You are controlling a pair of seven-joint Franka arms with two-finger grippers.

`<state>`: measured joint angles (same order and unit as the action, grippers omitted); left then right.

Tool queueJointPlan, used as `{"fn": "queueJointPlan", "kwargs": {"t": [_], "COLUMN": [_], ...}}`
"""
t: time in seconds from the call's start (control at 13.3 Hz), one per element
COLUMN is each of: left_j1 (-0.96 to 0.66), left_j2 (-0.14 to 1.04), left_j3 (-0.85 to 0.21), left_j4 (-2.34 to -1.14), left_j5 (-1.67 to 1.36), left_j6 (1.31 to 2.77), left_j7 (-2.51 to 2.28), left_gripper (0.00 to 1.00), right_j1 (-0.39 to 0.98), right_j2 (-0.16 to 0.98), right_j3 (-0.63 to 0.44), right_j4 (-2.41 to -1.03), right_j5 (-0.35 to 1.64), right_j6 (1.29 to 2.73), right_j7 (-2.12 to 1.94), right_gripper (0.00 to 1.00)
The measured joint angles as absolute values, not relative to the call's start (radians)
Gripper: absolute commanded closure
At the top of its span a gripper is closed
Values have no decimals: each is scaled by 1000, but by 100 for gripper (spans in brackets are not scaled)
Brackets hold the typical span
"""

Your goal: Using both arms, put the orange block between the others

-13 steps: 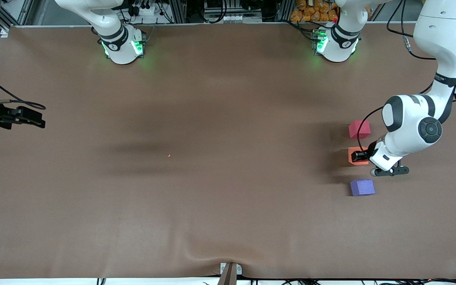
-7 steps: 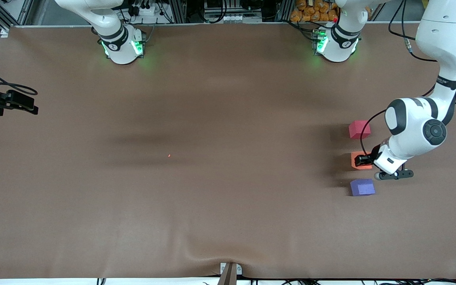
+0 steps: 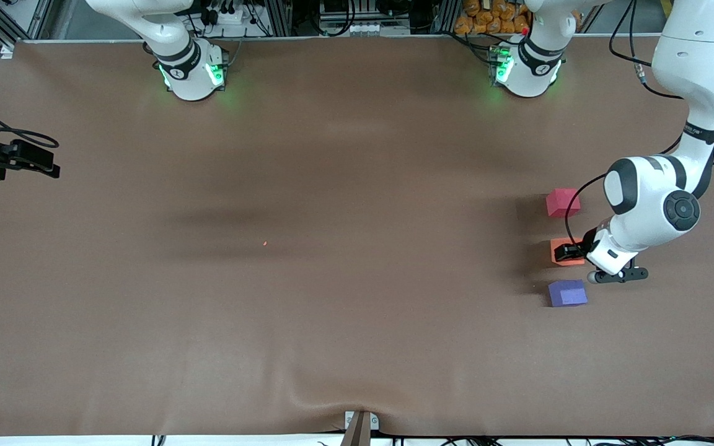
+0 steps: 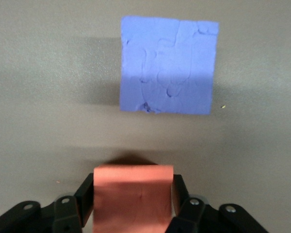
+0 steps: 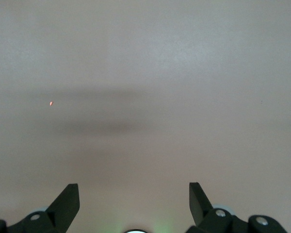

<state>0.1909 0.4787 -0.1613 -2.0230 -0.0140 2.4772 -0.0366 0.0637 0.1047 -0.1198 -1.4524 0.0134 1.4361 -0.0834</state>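
The orange block (image 3: 563, 242) rests on the brown table between the red-pink cube (image 3: 562, 202) and the purple-blue cube (image 3: 567, 293), all three in a line toward the left arm's end. My left gripper (image 3: 564, 252) reaches down onto it. In the left wrist view the black fingers (image 4: 85, 196) lie against both sides of the orange block (image 4: 133, 204), with the purple-blue cube (image 4: 168, 65) just ahead of my left gripper (image 4: 133, 182). My right gripper (image 3: 47, 168) waits over the table's edge at the right arm's end. There my right gripper (image 5: 134, 191) stands open with nothing between its fingers.
A tiny orange speck (image 3: 264, 243) lies on the brown cloth (image 3: 357, 310) mid-table. The two arm bases (image 3: 193, 71) glow green along the table edge farthest from the front camera. A small mount (image 3: 360, 424) sits at the nearest edge.
The left gripper shifted the orange block a little toward the purple-blue cube. The right gripper drew back toward the table's edge, then held still.
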Motion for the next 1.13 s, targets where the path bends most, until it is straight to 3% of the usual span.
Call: {"fn": "queueJointPlan", "kwargs": {"t": [0.15, 0.23, 0.3, 0.83, 1.13], "left_j1": [192, 192, 192, 192, 191], "left_j2": [484, 485, 486, 475, 414], "left_j3": [-161, -161, -161, -168, -172], "left_j4": [-2024, -2024, -2024, -2015, -2003], "left_j5": [-14, -14, -14, -14, -6], "left_j6": [2477, 2477, 2477, 2474, 2374], "left_j7": [-37, -37, -37, -37, -34], "left_gripper": [19, 13, 0, 0, 0], "right_j1": [65, 65, 67, 80, 80], "right_j2": [107, 108, 109, 125, 126], "right_j3": [-118, -116, -115, -110, -111], "right_j4": [-1454, -1455, -1456, -1456, -1456], "right_j5": [13, 13, 14, 14, 14], "right_j6": [1447, 1449, 1451, 1457, 1457], "right_j7": [-84, -84, -84, -84, -84], "right_gripper": [0, 0, 0, 0, 0]}}
